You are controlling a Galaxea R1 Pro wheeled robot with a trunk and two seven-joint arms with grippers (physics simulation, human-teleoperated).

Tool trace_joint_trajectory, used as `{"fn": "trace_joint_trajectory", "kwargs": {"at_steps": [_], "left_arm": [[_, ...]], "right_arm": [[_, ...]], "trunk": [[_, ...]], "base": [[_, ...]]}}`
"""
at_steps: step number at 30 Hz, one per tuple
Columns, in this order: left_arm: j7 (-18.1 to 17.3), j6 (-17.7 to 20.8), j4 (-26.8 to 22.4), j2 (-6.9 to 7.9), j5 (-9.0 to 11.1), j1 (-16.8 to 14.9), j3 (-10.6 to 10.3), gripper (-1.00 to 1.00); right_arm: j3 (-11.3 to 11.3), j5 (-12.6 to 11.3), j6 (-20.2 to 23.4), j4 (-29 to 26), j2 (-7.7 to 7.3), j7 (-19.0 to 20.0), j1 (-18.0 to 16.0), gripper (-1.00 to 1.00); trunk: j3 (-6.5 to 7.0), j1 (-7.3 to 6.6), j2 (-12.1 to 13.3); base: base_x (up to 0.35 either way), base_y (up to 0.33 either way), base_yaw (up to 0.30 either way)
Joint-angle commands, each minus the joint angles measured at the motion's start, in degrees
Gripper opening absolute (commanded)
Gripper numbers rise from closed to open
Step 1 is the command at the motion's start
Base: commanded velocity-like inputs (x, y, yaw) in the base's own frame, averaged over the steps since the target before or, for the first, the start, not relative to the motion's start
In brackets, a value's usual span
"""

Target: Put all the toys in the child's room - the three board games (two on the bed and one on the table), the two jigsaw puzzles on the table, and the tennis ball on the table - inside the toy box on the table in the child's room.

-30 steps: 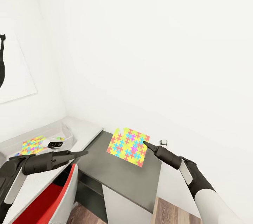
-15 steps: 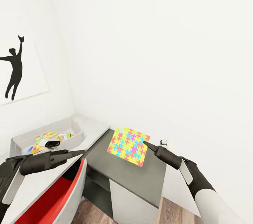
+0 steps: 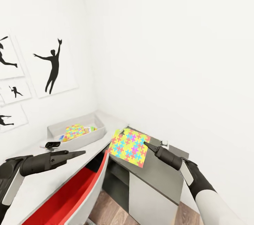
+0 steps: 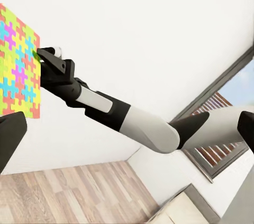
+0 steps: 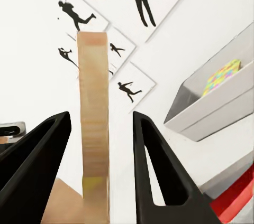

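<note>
Puzzle in tool: jigsaw puzzle (image 3: 129, 147) held up in the air by the right tool (image 3: 144, 143), gripped at one edge, tilted, colourful face toward the head camera; it hangs over the dark grey cabinet top (image 3: 155, 175), just beside the worktop's end.
Right tool: fingers clamped on the puzzle; the right wrist view shows the board edge-on (image 5: 94, 129) between the two black fingers (image 5: 159, 171).
Toy box: pale grey tray (image 3: 76, 138) on the worktop (image 3: 53, 179), near the corner of the room, close to the held puzzle.
Box contents: another jigsaw puzzle (image 3: 76, 130) lies inside, with small colourful bits next to it, too small to tell what.
Left tool: left tool (image 3: 83, 153) hovers over the worktop in front of the toy box, holding nothing; fingers are wide open, pointing toward the held puzzle.
Left wrist view: shows the right arm (image 4: 121, 121) gripping the puzzle (image 4: 18, 68) against the white wall.
Chair: red seat with white shell (image 3: 70, 196) under the worktop edge.
Wall: black silhouette pictures (image 3: 53, 66) above the toy box.
</note>
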Motion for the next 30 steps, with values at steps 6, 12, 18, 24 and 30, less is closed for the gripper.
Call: {"fn": "trace_joint_trajectory", "kwargs": {"at_steps": [6,12,18,24,30], "left_arm": [[-0.2,0.6,0.0,0.01,0.0,0.0,0.0,1.00],[-0.2,0.6,0.0,0.01,0.0,0.0,0.0,1.00],[-0.2,0.6,0.1,0.03,0.0,0.0,0.0,1.00],[-0.2,0.5,0.1,0.01,0.0,0.0,1.1,1.00],[-0.2,0.4,0.1,0.01,0.1,0.0,1.2,1.00]], "right_arm": [[-0.1,-0.1,0.6,0.0,0.01,0.1,0.0,-1.00],[0.0,-0.1,0.5,0.0,-0.02,0.2,0.0,-1.00],[-0.1,-0.1,0.5,0.0,-0.07,0.4,0.0,-1.00],[-0.1,-0.1,-0.3,0.0,-0.07,0.5,0.0,-1.00],[0.1,-0.1,0.3,-0.1,0.06,-0.3,0.0,-1.00]], "trunk": [[0.10,0.03,-0.1],[0.27,0.03,-0.1],[0.34,0.03,-0.1],[0.35,0.03,-0.1],[0.35,0.03,-0.1]], "base": [[0.020,0.249,0.276],[0.080,0.270,0.276],[0.121,0.218,0.147],[0.036,0.031,0.014],[0.001,0.001,0.000]]}}
